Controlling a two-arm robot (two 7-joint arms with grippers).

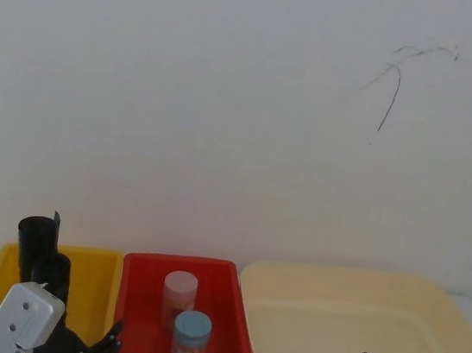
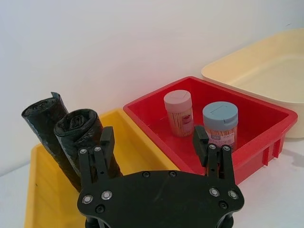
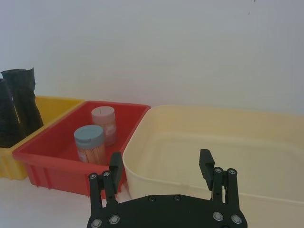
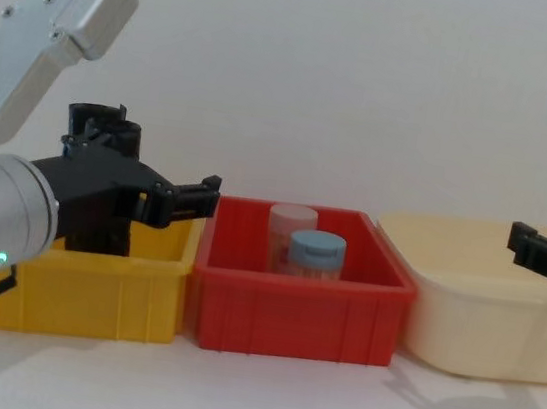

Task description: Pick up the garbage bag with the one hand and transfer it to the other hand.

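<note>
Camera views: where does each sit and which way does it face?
Left wrist: behind open left gripper, facing black bag rolls in yellow bin.
Right wrist: behind open right gripper, facing cream tub.
Head: high, looking down; both grippers at bottom edge.
Chest: low, level across table; left arm large at left.
Shared: red bin in all.

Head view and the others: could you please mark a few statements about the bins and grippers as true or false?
1. The red bin holds a pink-lidded jar and a blue-lidded jar. True.
2. Both black rolls stand in the cream bin. False: the taller black roll and the shorter black roll stand in the yellow bin.
3. The left gripper holds a roll. False: its fingers are open and empty, near the yellow bin.
4. The right gripper is open, by the cream bin. True.
</note>
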